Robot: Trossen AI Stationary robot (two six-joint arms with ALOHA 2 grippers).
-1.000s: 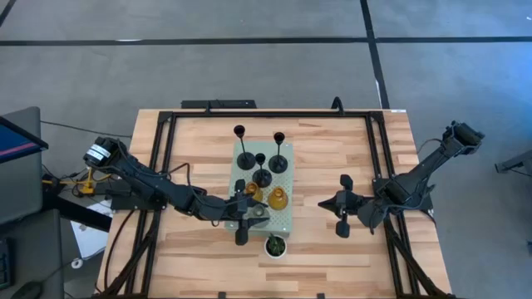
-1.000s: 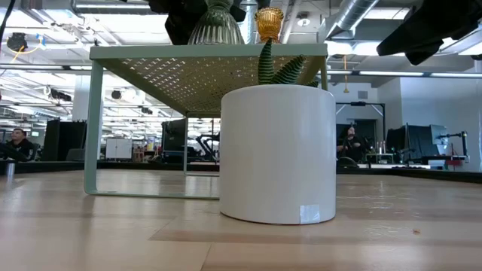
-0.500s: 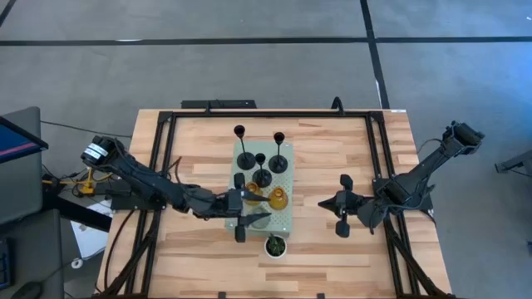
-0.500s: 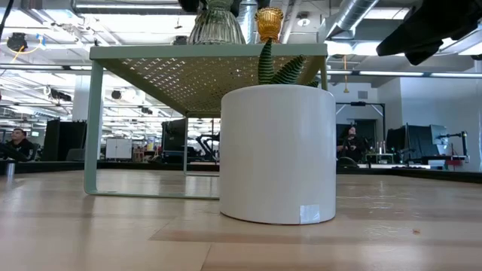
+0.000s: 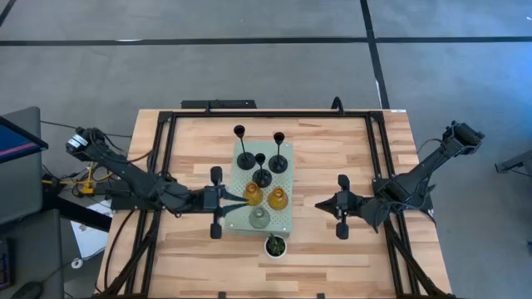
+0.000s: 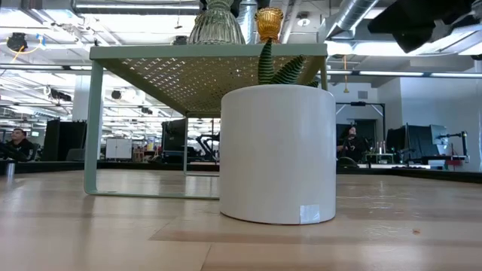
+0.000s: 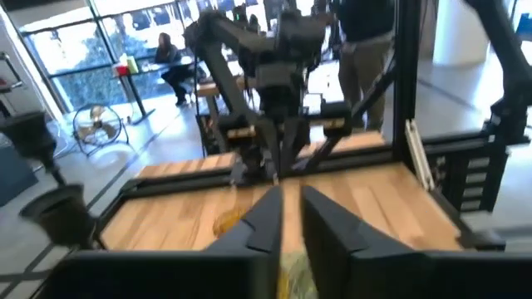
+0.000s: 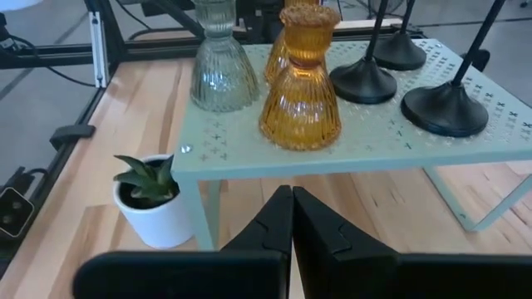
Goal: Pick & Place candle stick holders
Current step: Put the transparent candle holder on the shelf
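I am looking down on the pale green perforated board, which is carrying all six candle stick holders — an amber glass holder nearest my left claw, nearly clenched, grasping nothing; my right claw is waiting clenched beside the board.

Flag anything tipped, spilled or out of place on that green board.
Nothing stands out. On the green board the clear glass holder, both amber holders and the three black holders all stand upright, with no spill or breakage visible. The small plant sits upright on the table beside the board.
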